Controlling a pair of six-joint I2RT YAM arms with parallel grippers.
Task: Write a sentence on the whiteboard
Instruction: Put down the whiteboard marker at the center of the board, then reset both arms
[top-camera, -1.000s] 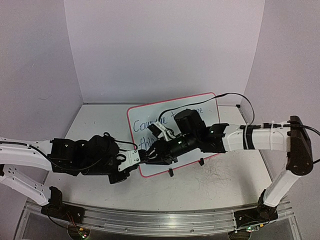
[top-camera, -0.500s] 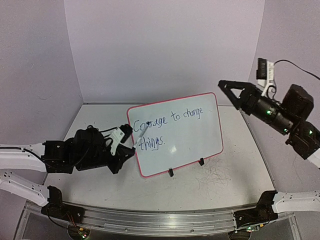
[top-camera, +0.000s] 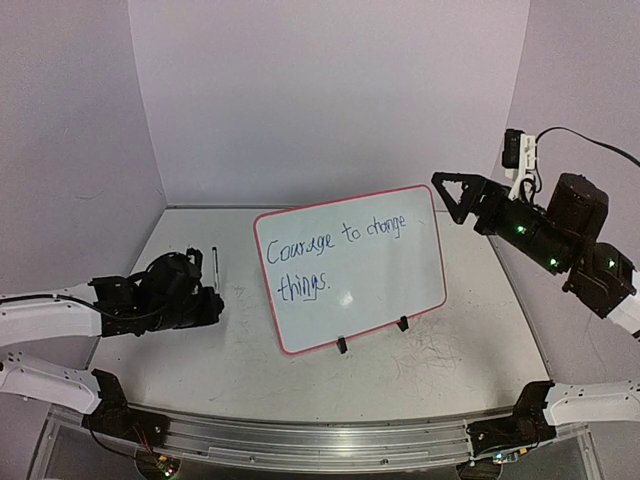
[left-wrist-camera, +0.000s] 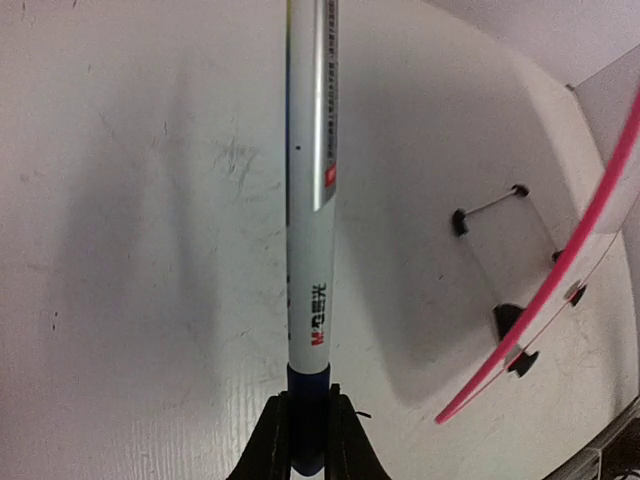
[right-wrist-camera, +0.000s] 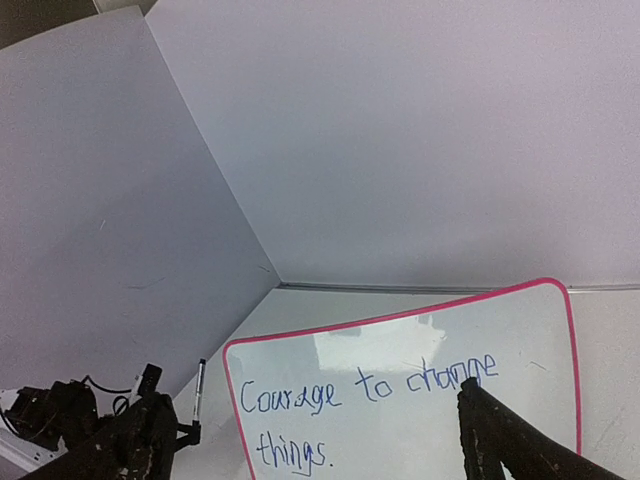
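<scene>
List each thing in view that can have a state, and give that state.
whiteboard: propped up on its clip feet, written on.
sentence: finished, reads "Courage to change things."
marker: gripped at its blue end, clear of the whiteboard.
left gripper: shut on the marker.
right gripper: open, empty, raised beside the whiteboard.

Soft, even overhead light with a faint lilac cast fills the top view, and shadows there are weak. A small glare spot sits low on the whiteboard (top-camera: 350, 265). In the left wrist view the marker (left-wrist-camera: 308, 250) blurs toward its far end and throws broad grey shadows across the tabletop (left-wrist-camera: 120, 300); the edges bow.
</scene>
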